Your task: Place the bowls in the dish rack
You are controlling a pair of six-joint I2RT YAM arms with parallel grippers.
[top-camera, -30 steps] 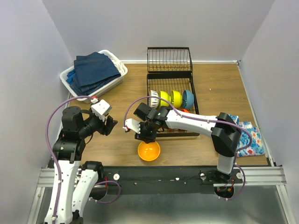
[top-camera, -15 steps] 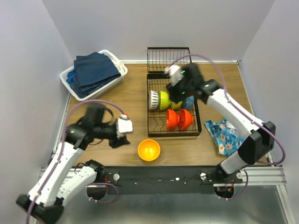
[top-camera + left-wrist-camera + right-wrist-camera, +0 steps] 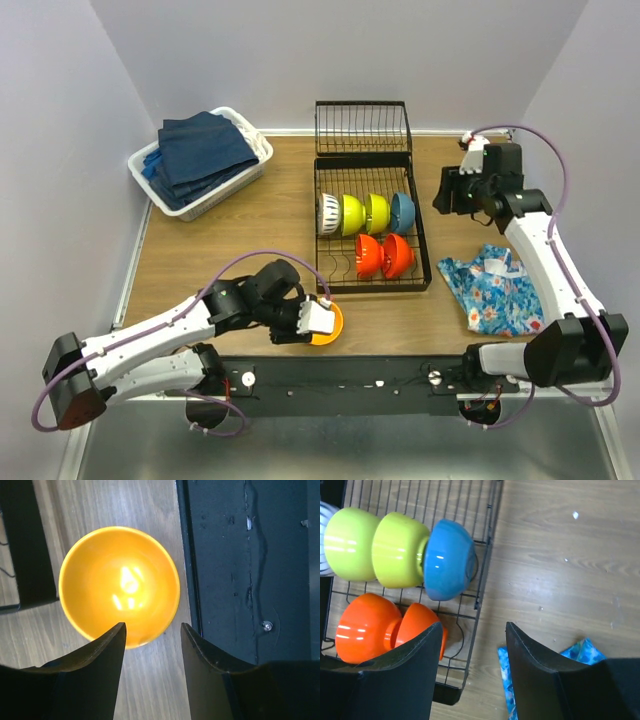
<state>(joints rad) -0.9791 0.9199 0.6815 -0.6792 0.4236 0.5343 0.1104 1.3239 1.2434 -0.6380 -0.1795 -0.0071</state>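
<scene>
The black wire dish rack (image 3: 424, 262) holds a white ribbed bowl (image 3: 328, 212), two lime-yellow bowls (image 3: 351, 212), a blue bowl (image 3: 403, 209) and two red-orange bowls (image 3: 369, 256), all on edge. The orange-yellow bowl (image 3: 336, 322) sits upright on the table near the front edge. My left gripper (image 3: 306, 322) is open at its left rim; in the left wrist view the bowl (image 3: 119, 586) lies just ahead of the open gripper (image 3: 152, 630). My right gripper (image 3: 447, 192) is open and empty, above the table right of the rack (image 3: 485, 555), next to the blue bowl (image 3: 447, 560).
A white basket of navy towels (image 3: 200, 160) stands at the back left. A floral blue cloth (image 3: 500, 290) lies right of the rack. The black base rail (image 3: 250, 570) runs along the table's front edge, close to the orange-yellow bowl.
My left gripper has moved right and now sits at the orange-yellow bowl. My right arm has swung from over the rack out to the right of it.
</scene>
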